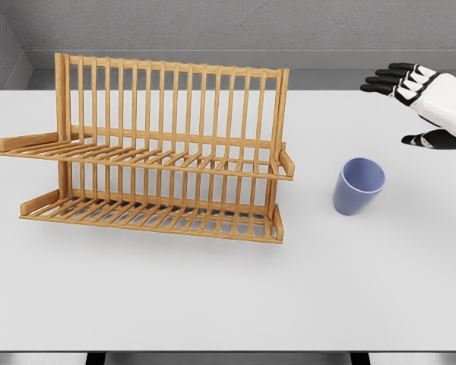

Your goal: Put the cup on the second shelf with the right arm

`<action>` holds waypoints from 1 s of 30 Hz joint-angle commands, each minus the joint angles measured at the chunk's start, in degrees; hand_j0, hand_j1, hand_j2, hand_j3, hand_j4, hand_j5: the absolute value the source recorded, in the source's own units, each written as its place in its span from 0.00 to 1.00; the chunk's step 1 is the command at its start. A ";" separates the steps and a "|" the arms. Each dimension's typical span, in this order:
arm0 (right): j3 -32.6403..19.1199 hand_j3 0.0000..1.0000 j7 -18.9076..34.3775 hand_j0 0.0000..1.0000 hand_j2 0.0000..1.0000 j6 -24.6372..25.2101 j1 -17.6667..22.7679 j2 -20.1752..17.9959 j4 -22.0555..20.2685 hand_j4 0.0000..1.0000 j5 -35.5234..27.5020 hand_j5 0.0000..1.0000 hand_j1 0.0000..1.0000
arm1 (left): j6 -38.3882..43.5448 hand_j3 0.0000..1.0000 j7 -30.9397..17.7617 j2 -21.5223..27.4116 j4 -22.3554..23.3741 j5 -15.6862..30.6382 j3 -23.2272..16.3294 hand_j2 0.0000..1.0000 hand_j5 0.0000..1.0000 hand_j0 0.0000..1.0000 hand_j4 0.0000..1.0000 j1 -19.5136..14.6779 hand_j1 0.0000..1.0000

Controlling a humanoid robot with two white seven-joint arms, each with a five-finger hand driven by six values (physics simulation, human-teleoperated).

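White desk (pixel 213 304) carries a wooden rack (pixel 156 152) and, well to its right, the upright blue cup (pixel 358 185). Right hand (pixel 425 103) hovers beyond it, fingers (pixel 387 80) spread, holding nothing. Nothing is done yet: grasp, lift and shelving remain.

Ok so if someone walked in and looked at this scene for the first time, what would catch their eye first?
Most likely the wooden two-tier dish rack, which fills the left and middle of the white table, both shelves bare. Next, the small blue-purple cup standing upright to the right of the rack, apart from it. Then the white right hand with dark fingertips, open, at the upper right edge, above and right of the cup without touching it.
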 commanded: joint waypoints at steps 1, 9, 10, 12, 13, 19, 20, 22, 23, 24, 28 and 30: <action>0.10 1.00 -0.04 1.00 1.00 0.01 0.00 -0.42 -0.04 1.00 -0.39 1.00 1.00 | 0.00 1.00 0.01 0.00 0.03 0.04 0.00 1.00 1.00 1.00 1.00 0.00 1.00; -5.61 1.00 31.68 1.00 1.00 0.01 1.85 -3.59 -2.42 1.00 -0.92 1.00 1.00 | 0.00 1.00 0.01 0.00 -0.06 0.04 0.00 1.00 1.00 1.00 1.00 0.00 1.00; -5.70 1.00 34.35 1.00 1.00 0.01 1.32 -2.18 -2.68 1.00 -0.92 1.00 1.00 | 0.00 1.00 -0.08 0.00 -0.06 0.04 0.00 1.00 1.00 1.00 1.00 0.00 1.00; -3.95 1.00 34.35 1.00 1.00 0.01 -3.68 1.34 -2.33 1.00 -1.10 1.00 1.00 | 0.00 1.00 0.01 0.00 -0.06 0.04 0.00 1.00 1.00 1.00 1.00 0.00 1.00; 1.57 1.00 34.35 1.00 1.00 0.01 -9.47 3.79 -1.98 1.00 -1.10 1.00 1.00 | 0.00 1.00 0.01 0.00 -0.06 0.04 0.00 1.00 1.00 1.00 1.00 0.00 1.00; 6.78 1.00 34.35 1.00 1.00 0.01 -13.36 4.59 -0.48 1.00 -0.75 1.00 1.00 | 0.00 1.00 0.01 0.00 0.03 0.04 0.00 1.00 1.00 1.00 1.00 0.00 1.00; 6.78 1.00 34.35 1.00 1.00 0.01 -13.36 4.59 -0.48 1.00 -0.75 1.00 1.00 | 0.00 1.00 0.01 0.00 0.03 0.04 0.00 1.00 1.00 1.00 1.00 0.00 1.00; 7.30 1.00 34.35 1.00 1.00 0.01 -13.27 4.68 -0.48 1.00 -0.57 1.00 1.00 | 0.00 1.00 0.01 0.00 -0.06 -0.05 0.00 1.00 1.00 1.00 1.00 0.00 1.00; 8.62 1.00 34.35 1.00 1.00 0.01 -13.27 4.77 -0.48 1.00 -0.48 1.00 1.00 | 0.00 1.00 0.01 0.00 0.03 0.04 0.00 1.00 1.00 1.00 1.00 0.00 1.00; 9.15 1.00 34.35 1.00 1.00 0.01 -13.27 4.85 -0.48 1.00 -0.39 1.00 1.00 | 0.00 1.00 0.01 0.00 -0.06 -0.05 0.00 1.00 1.00 1.00 1.00 0.00 1.00; 9.33 1.00 34.35 1.00 1.00 0.01 -13.18 4.68 1.10 1.00 -0.13 1.00 1.00 | 0.00 1.00 -0.07 0.00 0.03 -0.05 0.00 1.00 1.00 1.00 1.00 0.00 1.00; 10.03 1.00 34.35 1.00 1.00 0.01 -13.18 4.77 1.54 1.00 -0.13 1.00 1.00 | 0.00 1.00 0.01 0.00 0.03 -0.05 0.00 1.00 1.00 1.00 1.00 0.00 1.00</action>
